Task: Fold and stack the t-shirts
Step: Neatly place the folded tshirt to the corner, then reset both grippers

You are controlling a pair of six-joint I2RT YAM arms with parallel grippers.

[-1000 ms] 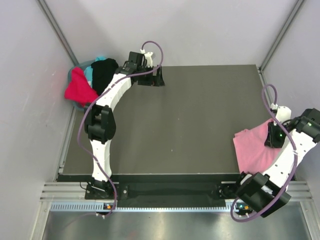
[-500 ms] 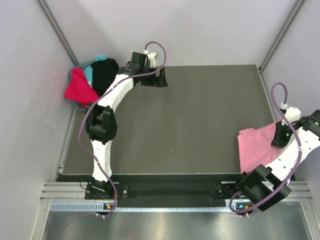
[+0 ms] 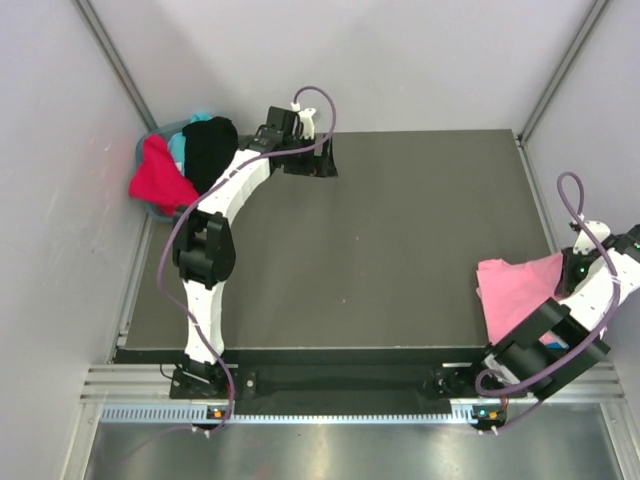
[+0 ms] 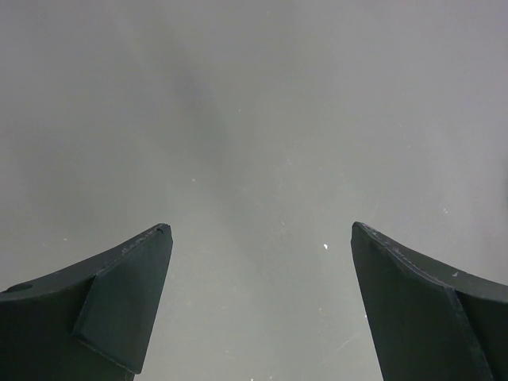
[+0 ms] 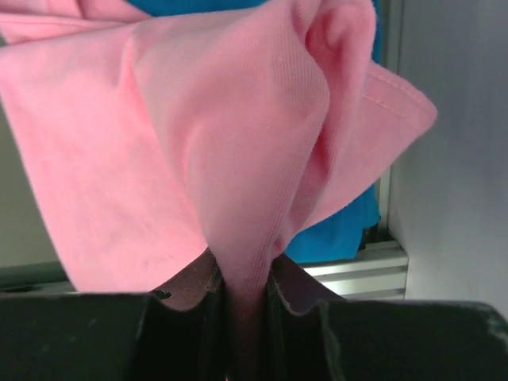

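A dark grey matte tabletop (image 3: 400, 240) sits between plain pale grey walls (image 3: 420, 60) with slim metal corner posts (image 3: 112, 60). A ribbed aluminium rail (image 3: 120, 385) edges its near side.

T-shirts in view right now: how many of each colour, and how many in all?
pink t-shirt: 1, pinched in the right hand
blue t-shirt: 1, under the pink one
red t-shirt: 1
teal t-shirt: 1
black t-shirt: 1
Total: 5 visible; the three bunched at far left may hide more.
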